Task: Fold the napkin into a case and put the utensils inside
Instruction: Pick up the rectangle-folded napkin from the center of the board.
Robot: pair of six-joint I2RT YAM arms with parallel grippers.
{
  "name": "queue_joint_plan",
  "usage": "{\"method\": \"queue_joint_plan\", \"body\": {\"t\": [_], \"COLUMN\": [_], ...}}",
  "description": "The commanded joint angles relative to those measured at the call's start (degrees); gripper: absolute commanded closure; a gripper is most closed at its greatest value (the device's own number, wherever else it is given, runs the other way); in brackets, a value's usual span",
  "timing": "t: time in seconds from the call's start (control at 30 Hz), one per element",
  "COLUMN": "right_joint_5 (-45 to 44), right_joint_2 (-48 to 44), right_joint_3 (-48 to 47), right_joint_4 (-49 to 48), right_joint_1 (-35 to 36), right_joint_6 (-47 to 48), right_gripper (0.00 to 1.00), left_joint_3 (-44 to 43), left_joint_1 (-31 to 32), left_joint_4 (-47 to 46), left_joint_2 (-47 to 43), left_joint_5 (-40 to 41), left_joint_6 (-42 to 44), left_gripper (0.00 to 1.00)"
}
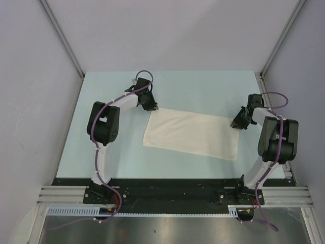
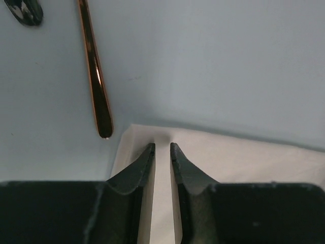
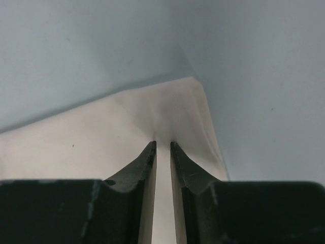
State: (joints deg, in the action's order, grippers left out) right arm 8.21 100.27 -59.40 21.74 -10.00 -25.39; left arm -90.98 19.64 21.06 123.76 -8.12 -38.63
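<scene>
The left pincer (image 2: 162,146) stands nearly closed, its jaws set on the far left corner of the off-white, plain, soft cloth napkin (image 2: 233,155), with cloth showing in the narrow slot between them. The right pincer (image 3: 162,143) is as narrow and is at the far right corner, where the fabric lies flat under its tips. Between the 2 pincers the napkin lies flat as a long rectangle on the pale blue worktop (image 1: 203,91). Neither pincer has hold of the cloth yet, so a lift now would leave it lying. If 1 arm leads the other, the fold will likely land skewed. Just beyond and left of the left pincer, near the corner but not touching it, lies a slim, shiny copper-coloured metal utensil handle (image 2: 94,71), and further off a dark glossy utensil end (image 2: 23,10). Dragged cloth or a swinging jaw could knock them away. No brand, label or readable writing shows anywhere.
</scene>
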Motion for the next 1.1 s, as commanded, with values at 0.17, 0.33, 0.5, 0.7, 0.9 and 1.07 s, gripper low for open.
{"method": "queue_joint_plan", "body": {"t": [0.17, 0.33, 0.5, 0.7, 0.9, 1.07], "right_joint_5": [0.14, 0.85, -2.49, -16.72, -14.1, -14.62], "right_joint_2": [8.01, 10.82, 10.74, 2.5, -7.18, -9.92], "right_joint_3": [-6.6, -8.71, -14.77, -17.43, -1.53, 6.66], "right_joint_4": [-4.25, -4.07, 2.25, 16.04, 14.66, 10.26], "right_joint_1": [-4.15, -5.82, -6.09, -2.67, -2.04, -0.46], "right_joint_6": [1.39, 1.92, 3.68, 3.68, 3.85, 4.47], "right_gripper": [0.78, 0.77, 0.63, 0.31, 0.27, 0.28], "left_joint_3": [-6.4, -8.16, -11.41, -6.87, 6.24, 16.86], "left_joint_1": [-2.41, -2.68, -2.24, 1.01, 7.5, 12.87], "left_joint_4": [3.02, 4.34, 6.01, 5.84, 0.48, -3.56], "left_joint_2": [5.96, 6.75, 4.22, -7.82, -24.61, -34.46], "left_joint_5": [3.29, 5.39, 6.1, 4.53, -2.24, -5.23], "left_joint_6": [-0.83, 0.83, 4.53, 4.01, 0.66, 0.75], "left_gripper": [0.78, 0.78, 0.77, 0.63, 0.59, 0.59]}}
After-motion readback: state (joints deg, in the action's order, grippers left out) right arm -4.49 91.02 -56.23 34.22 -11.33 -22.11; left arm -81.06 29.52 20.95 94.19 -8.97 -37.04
